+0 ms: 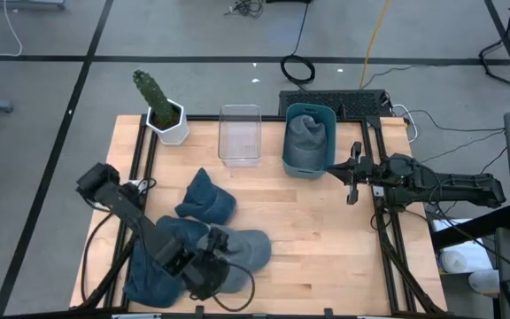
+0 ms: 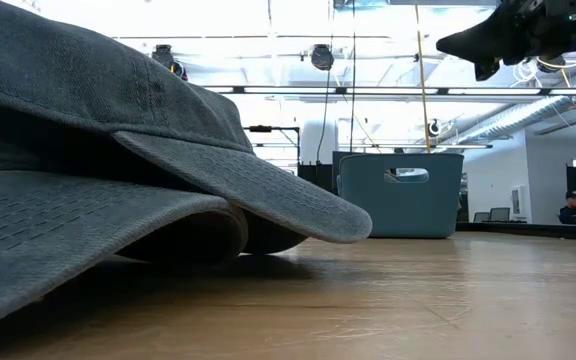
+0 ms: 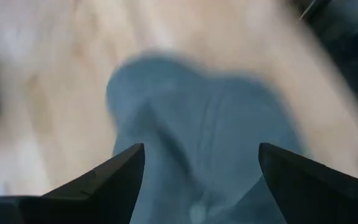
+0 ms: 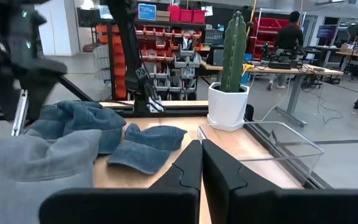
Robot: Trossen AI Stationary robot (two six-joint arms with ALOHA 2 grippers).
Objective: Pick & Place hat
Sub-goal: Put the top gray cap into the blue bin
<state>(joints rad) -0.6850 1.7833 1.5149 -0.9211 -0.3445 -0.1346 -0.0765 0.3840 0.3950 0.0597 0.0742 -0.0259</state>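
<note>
High view: one grey-blue cloth hat [image 1: 306, 133] already lies in the teal plastic bin [image 1: 312, 167] at the table's far edge; the left hand [image 1: 204, 266] hovers spread over the denim caps [image 1: 237, 248] piled near the front-left corner. Left wrist view: nothing gripped yet. Right wrist view: the right hand [image 4: 201, 163] is clenched, empty, waiting beside the bin.
</note>
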